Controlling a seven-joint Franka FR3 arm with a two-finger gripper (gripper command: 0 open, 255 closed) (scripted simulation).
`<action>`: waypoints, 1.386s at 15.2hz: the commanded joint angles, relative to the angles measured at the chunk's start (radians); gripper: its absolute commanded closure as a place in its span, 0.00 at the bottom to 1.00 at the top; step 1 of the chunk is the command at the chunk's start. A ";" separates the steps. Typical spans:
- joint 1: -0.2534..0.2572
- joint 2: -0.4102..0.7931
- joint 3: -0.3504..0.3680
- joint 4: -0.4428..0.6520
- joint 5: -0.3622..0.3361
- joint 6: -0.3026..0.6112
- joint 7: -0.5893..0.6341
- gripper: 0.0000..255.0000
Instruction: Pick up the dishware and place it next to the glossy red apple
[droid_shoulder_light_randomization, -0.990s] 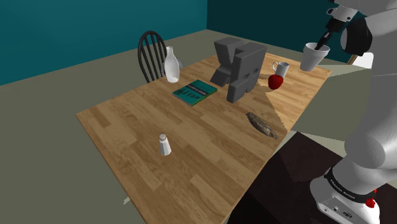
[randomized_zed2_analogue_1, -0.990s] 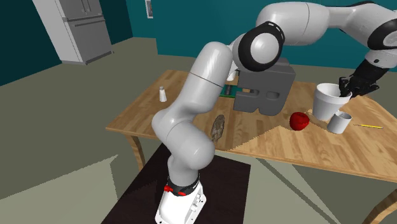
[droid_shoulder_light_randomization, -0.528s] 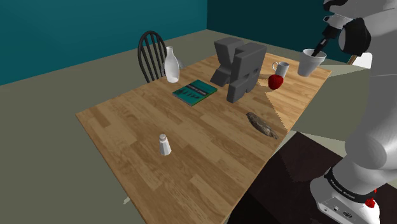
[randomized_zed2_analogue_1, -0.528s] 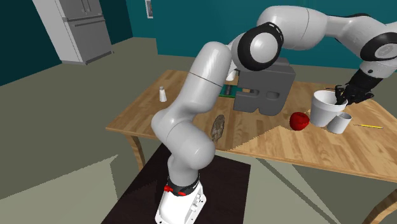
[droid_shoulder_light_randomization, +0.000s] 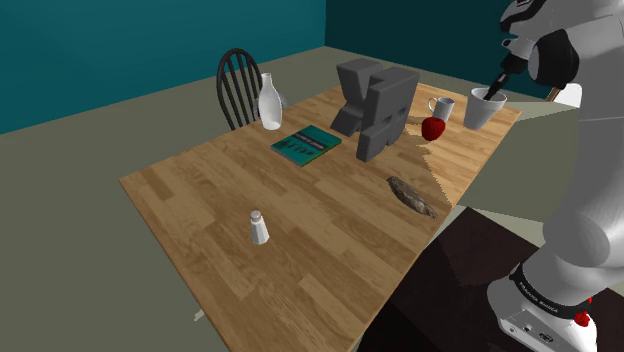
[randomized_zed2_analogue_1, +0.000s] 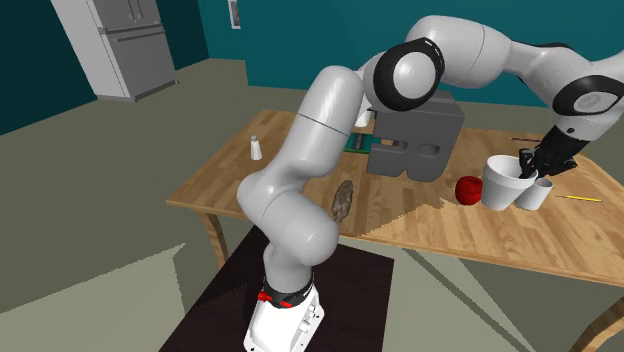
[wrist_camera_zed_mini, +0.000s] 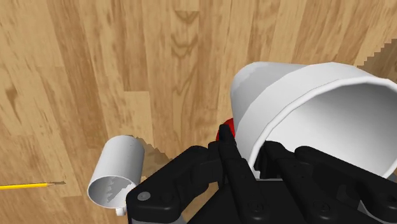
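1. End effector (randomized_zed2_analogue_1: 530, 165): pinching the rim of the white cup (randomized_zed2_analogue_1: 505, 183). In the wrist view one black finger (wrist_camera_zed_mini: 224, 135) lies against the cup's outer wall. The other finger is inside the cup's mouth.

2. White cup: a plain white, tapered vessel, held tilted with its open mouth towards my wrist. It hangs low over the far corner of the wooden worktop (droid_shoulder_light_randomization: 330, 230) in the shoulder view. I cannot tell whether its base touches the wood.

3. Red apple (randomized_zed2_analogue_1: 469, 189): resting on the worktop just beside the cup, on the second exterior view's left of it. In the wrist view a sliver of red (wrist_camera_zed_mini: 229, 127) shows between my finger and the cup wall.

4. White mug (randomized_zed2_analogue_1: 537, 193): standing just beside the cup on its other side, so the cup lies between apple and mug. Whether cup and mug touch cannot be judged.

5. Yellow pencil (randomized_zed2_analogue_1: 578, 198): lying flat on the worktop beyond the mug.

6. Other items on the worktop, well apart from the cup:
   - a grey block (droid_shoulder_light_randomization: 375, 105);
   - a teal book (droid_shoulder_light_randomization: 306, 144);
   - a white bottle (droid_shoulder_light_randomization: 268, 103);
   - a small shaker (droid_shoulder_light_randomization: 259, 228).

7. A dark chair (droid_shoulder_light_randomization: 240, 85) stands at the far edge.
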 joint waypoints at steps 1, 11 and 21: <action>0.000 0.008 0.003 -0.016 0.006 0.021 -0.009 1.00; 0.005 0.046 0.023 -0.094 0.041 0.122 -0.051 1.00; -0.001 0.090 0.046 -0.137 0.076 0.196 -0.086 1.00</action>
